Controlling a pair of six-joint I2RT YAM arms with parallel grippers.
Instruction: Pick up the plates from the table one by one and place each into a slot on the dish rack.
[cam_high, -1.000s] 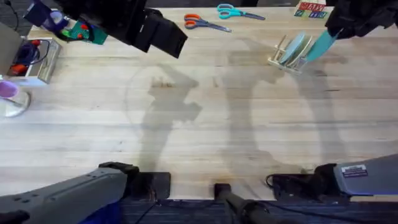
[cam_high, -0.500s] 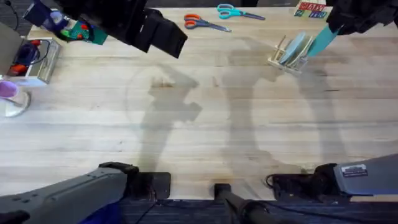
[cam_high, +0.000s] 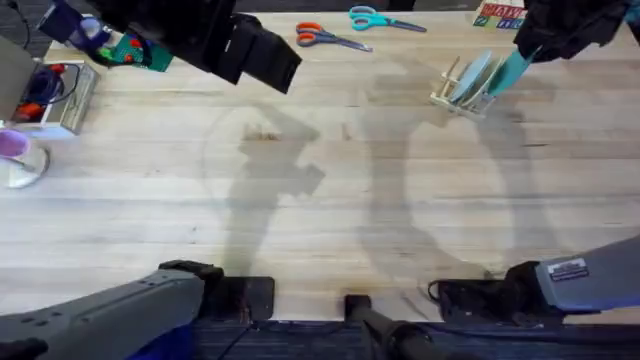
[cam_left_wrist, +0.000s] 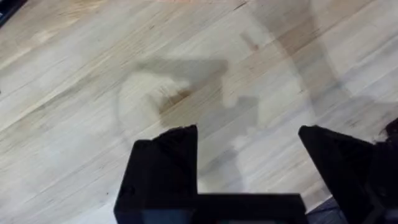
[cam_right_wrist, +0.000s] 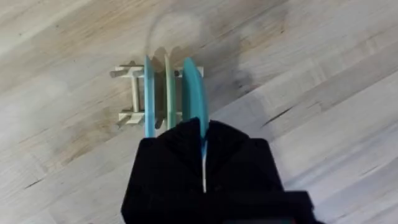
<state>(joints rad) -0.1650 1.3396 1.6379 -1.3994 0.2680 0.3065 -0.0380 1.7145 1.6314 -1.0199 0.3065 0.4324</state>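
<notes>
My right gripper (cam_right_wrist: 204, 144) clenches the flat round teal-blue plate (cam_right_wrist: 192, 93) over the small light wooden dowel dish rack (cam_high: 455, 92), beside two racked plates; my left gripper (cam_left_wrist: 249, 134) spread, holding nothing.

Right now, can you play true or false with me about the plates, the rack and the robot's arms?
1. The right end effector grips a teal-blue round plate. True.
2. That plate lies flat on the light wood-plank table. False: it is held on edge at the small wooden dowel dish rack.
3. Other plates already stand in the rack. True.
4. The left end effector holds a plate. False: it is open over bare wood.
5. Two pairs of scissors lie on the rack. False: they lie on the table.
</notes>
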